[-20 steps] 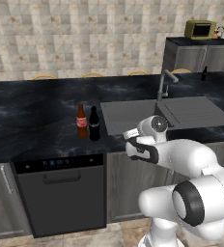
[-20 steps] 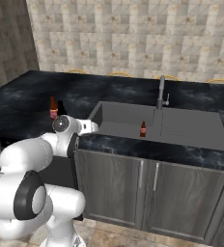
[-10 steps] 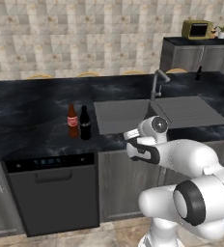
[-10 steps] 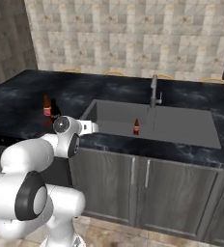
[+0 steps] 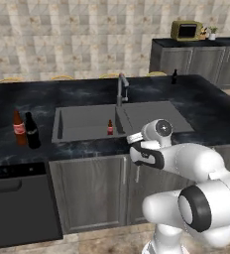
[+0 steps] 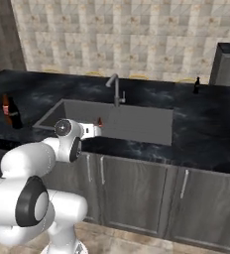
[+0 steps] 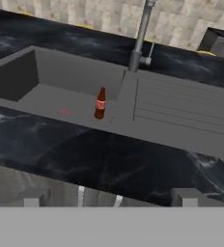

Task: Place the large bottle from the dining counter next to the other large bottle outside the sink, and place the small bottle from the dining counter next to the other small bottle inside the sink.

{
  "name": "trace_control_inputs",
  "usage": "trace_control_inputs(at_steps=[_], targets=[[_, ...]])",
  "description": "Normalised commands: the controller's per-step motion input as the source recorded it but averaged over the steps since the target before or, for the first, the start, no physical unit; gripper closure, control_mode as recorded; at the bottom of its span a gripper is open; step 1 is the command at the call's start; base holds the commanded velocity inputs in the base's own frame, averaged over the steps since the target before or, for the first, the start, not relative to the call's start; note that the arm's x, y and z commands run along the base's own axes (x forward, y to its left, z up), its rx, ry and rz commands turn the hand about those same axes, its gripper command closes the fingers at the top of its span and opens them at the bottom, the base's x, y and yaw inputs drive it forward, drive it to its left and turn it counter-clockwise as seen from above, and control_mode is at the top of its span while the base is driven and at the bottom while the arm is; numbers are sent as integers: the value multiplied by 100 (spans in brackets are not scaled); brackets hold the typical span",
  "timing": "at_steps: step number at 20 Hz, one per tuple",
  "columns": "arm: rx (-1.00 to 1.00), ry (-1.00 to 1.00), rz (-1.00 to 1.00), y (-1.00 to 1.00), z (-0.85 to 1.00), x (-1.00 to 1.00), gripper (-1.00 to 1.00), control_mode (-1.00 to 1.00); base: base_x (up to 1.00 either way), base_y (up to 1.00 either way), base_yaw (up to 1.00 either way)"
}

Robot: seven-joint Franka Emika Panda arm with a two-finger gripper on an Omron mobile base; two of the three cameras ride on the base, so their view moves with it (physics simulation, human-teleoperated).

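**Arm folded low before the sink, gripper spread and empty**

Left base view: the white arm is bent at the elbow, its gripper [image 5: 137, 149] at the worktop [image 5: 206, 111] edge, pointing at the sink [image 5: 87, 121]. A small red-labelled bottle [image 5: 110, 127] stands in the basin. At the left, the large black bottle [image 5: 32, 131] stands just beside the brown bottle [image 5: 19, 128]. The small bottle [image 5: 174, 76] stands far off on the back of the worktop. Half a second ago the sink sat further right in frame; the base has moved, not the things.

Right base view: the forearm reaches right along the cabinet fronts. The small bottle [image 6: 197, 85] stands at the far right, the two tall bottles at the far left.

Hand view: the finger tips [image 7: 34, 197] stand wide apart, holding nothing, facing the basin and tap [image 7: 139, 36].
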Motion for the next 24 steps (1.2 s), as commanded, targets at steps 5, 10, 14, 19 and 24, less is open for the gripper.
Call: trace_control_inputs(at_steps=[5, 10, 14, 19, 24], targets=[[0, 0, 0, 0, 0, 0, -100, 100, 0, -100, 0], [0, 0, 0, 0, 0, 0, -100, 100, 0, -100, 0], [0, 0, 0, 0, 0, 0, -100, 100, 0, -100, 0], [0, 0, 0, 0, 0, 0, -100, 100, 0, -100, 0], [0, 0, 0, 0, 0, 0, -100, 100, 1, -100, 0]])
